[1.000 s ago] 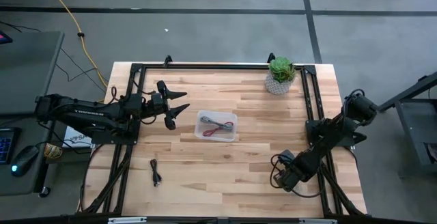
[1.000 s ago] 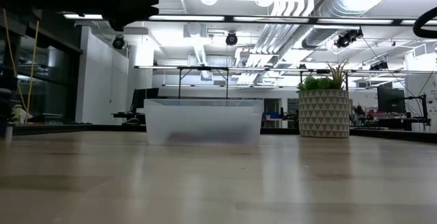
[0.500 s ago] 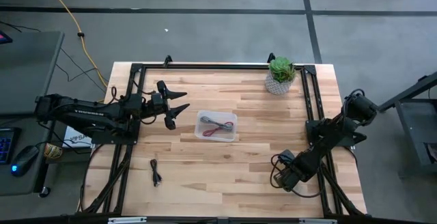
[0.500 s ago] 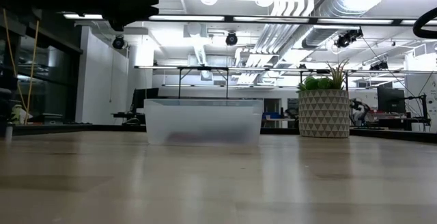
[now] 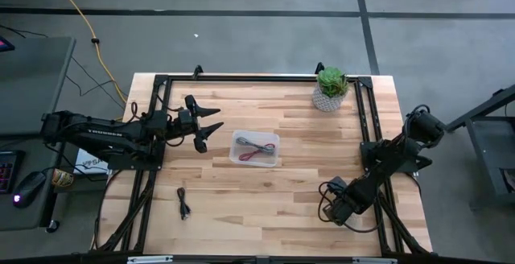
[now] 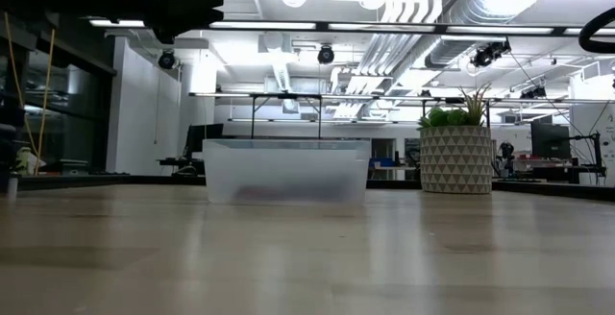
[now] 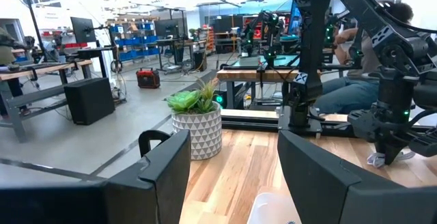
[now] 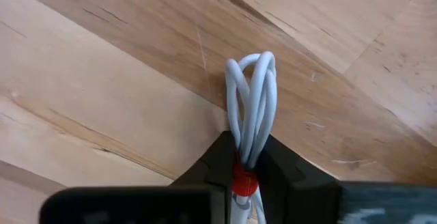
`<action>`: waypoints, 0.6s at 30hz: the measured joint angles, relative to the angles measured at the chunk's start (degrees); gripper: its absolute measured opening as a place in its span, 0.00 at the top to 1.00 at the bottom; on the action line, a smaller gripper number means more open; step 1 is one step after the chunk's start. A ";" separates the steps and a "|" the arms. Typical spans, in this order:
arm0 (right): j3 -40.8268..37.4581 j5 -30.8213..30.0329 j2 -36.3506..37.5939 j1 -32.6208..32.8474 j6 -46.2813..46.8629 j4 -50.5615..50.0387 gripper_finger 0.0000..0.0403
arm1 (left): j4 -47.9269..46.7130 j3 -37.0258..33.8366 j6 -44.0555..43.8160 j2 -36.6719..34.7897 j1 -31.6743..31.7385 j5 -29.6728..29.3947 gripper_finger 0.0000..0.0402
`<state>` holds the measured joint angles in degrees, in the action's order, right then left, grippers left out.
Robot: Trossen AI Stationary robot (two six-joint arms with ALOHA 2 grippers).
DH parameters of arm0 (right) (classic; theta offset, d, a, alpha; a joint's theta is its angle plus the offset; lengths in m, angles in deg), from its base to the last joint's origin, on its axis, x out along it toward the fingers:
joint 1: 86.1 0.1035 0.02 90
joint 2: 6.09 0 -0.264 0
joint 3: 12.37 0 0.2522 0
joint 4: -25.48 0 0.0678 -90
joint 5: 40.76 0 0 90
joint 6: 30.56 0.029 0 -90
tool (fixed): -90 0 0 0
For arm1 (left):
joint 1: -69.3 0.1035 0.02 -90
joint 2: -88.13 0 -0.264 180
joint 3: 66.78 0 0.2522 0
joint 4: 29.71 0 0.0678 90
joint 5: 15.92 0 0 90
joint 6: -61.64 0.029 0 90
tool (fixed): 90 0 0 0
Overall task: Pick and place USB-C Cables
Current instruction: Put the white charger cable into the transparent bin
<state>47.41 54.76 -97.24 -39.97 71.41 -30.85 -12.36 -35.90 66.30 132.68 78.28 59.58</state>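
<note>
My right gripper (image 5: pixel 328 209) is low over the table's near right part, shut on the white USB-C cable bundle with a red tie (image 8: pixel 251 98). My left gripper (image 5: pixel 211 125) is open and empty, held above the table just left of the clear plastic box (image 5: pixel 256 148). The box holds a dark red cable (image 5: pixel 259 153) and a grey cable (image 5: pixel 251 142). A black cable (image 5: pixel 183 204) lies on the wood near the front left. In the left wrist view the open fingers (image 7: pixel 167 166) frame the potted plant and a corner of the box. My right gripper pinches the white bundle between its two fingers (image 8: pixel 213 161) at the red tie (image 8: pixel 242 180). The fingers point down at the table and lie along the bundle. The looped end (image 8: pixel 256 67) sticks out past the fingertips close to the wood; whether it touches the wood I cannot tell.
A potted plant in a white patterned pot (image 5: pixel 331 87) stands at the far right of the table. A black frame rail (image 5: pixel 153 135) runs along the table's left, right and far sides. Bare wood lies between the box and my right gripper.
</note>
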 joint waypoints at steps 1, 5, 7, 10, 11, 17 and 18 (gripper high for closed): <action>0.00 0.00 0.00 0.00 -0.01 -0.01 0.92 | 0.00 0.00 0.00 0.00 0.00 0.00 0.50; 0.00 -0.28 0.00 0.00 -0.34 -0.02 0.92 | 0.00 0.00 0.00 0.00 0.00 0.00 0.50; 0.00 -0.54 0.00 0.00 -0.40 0.00 0.92 | 0.00 0.00 0.00 0.00 0.00 0.00 0.50; 0.00 -0.57 0.00 0.00 -0.42 0.00 0.92 | 0.00 0.00 0.00 0.00 0.00 0.00 0.50; 0.00 -0.59 0.00 0.00 -0.43 0.00 0.92 | 0.00 0.00 0.00 0.00 0.00 0.00 0.50; 0.00 -0.59 -0.02 0.00 -3.41 0.03 0.92 | 0.00 0.00 0.00 0.00 0.00 0.00 0.50; 0.00 -0.55 -0.02 0.00 -4.93 0.04 0.92 | 0.00 0.00 0.00 0.00 0.00 0.00 0.50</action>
<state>47.41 54.21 -97.26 -39.97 66.48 -30.81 -12.36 -35.90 66.30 132.68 78.28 59.58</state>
